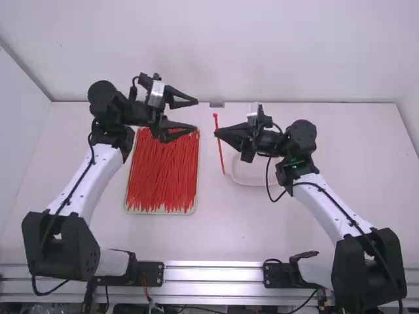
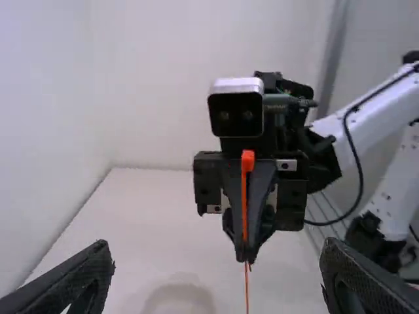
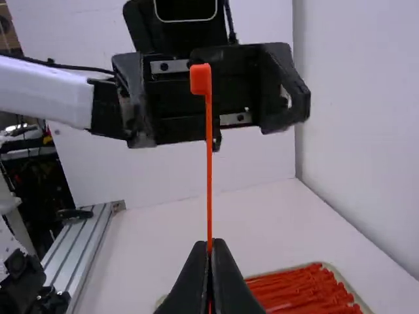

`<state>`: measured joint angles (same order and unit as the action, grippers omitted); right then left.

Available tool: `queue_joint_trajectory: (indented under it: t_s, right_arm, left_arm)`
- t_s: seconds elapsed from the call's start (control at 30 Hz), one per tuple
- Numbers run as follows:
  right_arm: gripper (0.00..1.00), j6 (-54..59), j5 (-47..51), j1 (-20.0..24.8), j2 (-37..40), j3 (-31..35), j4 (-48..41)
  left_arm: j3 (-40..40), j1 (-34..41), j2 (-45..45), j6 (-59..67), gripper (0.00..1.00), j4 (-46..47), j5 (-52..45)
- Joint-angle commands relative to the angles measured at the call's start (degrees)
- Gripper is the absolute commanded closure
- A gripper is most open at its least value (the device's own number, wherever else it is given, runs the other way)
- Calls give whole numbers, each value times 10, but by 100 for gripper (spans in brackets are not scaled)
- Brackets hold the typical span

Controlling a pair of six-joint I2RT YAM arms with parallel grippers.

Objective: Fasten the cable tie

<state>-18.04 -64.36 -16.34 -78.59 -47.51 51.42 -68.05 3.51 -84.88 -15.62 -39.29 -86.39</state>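
While right jaws pinch one upright red cable tie (image 3: 209, 163), left jaws gape wide opposite; tie-filled tray (image 1: 160, 212) below them.

A tray (image 1: 157, 212) of spare ties (image 1: 162, 171) lies left of the surface's (image 1: 366, 150) middle, the left end effector (image 1: 195, 114) above its far end, the right end effector (image 1: 217, 133) holding a cable tie (image 1: 220, 157) upright just right of it.
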Motion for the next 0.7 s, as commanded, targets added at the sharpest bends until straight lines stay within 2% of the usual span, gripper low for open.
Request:
queue_joint_trajectory:
  t_s: [0.0,0.43,0.53,0.67]
  right_arm:
    - [100,-12,-4,-2,-2,-19,12]
    - [100,-15,-4,-13,-2,-19,38]
    - [100,-15,3,-13,-2,-19,39]
    - [100,-16,-1,-13,-2,-19,52]
  left_arm:
    - [-28,18,-9,-17,16,-9,-32]
    - [-60,63,-12,-26,27,7,10]
    - [-59,63,-12,-30,39,16,18]
    - [-59,70,-12,-30,48,20,18]
